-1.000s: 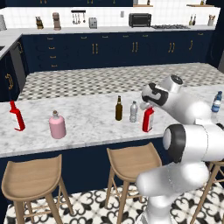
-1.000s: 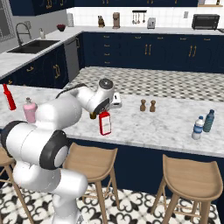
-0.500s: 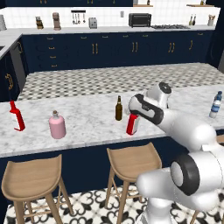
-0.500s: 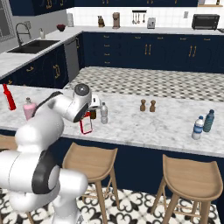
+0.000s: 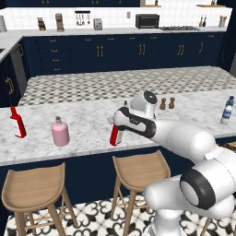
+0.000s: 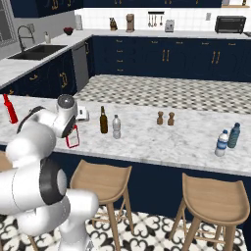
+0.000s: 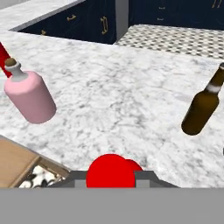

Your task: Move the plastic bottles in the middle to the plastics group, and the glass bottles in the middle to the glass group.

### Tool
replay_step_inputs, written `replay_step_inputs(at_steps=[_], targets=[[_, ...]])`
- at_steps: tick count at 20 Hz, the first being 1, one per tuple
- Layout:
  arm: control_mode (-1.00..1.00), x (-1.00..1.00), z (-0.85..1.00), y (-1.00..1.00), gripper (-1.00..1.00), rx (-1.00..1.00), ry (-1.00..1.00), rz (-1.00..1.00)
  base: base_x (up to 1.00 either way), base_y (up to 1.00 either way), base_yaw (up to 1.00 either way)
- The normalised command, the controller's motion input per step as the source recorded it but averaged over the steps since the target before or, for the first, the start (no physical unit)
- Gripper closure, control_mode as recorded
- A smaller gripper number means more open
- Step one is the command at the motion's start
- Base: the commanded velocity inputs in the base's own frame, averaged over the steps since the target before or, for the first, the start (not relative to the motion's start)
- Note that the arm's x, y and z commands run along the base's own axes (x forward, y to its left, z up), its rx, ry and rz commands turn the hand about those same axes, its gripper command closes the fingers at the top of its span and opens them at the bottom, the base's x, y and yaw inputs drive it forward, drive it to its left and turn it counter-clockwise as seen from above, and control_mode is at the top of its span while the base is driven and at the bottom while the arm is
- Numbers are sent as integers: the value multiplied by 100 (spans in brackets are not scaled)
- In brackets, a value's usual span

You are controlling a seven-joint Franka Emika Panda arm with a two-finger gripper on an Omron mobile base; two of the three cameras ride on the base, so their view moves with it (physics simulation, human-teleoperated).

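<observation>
My gripper [image 5: 118,122] is shut on the neck of a red glass bottle with a white label [image 5: 115,136], held just above the marble island near its front edge. It also shows in the right base view, where the gripper [image 6: 73,126] holds the bottle [image 6: 72,138], and its red cap [image 7: 110,171] fills the bottom of the hand view. Left of it stand the pink flask [image 5: 60,132] [image 7: 29,99] and another red bottle [image 5: 18,122] [image 6: 9,109]. To its right stand the brown bottle [image 6: 103,120] [image 7: 202,105] and the clear greyish plastic bottle [image 6: 116,127]. The blue-labelled water bottle [image 6: 222,143] [image 5: 226,110] stands far right.
Two small shakers [image 6: 165,118] stand mid-island. A second bluish bottle [image 6: 235,135] is beside the water bottle. Wooden stools [image 5: 136,171] [image 5: 32,186] line the island's front edge. A sink [image 6: 37,51] is on the far left counter.
The arm has swung left along the island's front edge with the red bottle in its grip, away from the brown and clear bottles and nearer the pink flask. The other bottles stayed put.
</observation>
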Motion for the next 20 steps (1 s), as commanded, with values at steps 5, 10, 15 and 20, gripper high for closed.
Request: replay_step_inputs(at_steps=[5,10,15,20], targets=[[-100,8,0,78,100,9,0,10,0,0,0],[-100,15,0,69,100,4,0,7,0,0,0],[-100,21,0,52,100,-4,-5,1,0,0,0],[-100,47,0,39,100,-8,-5,0,0,0,0]])
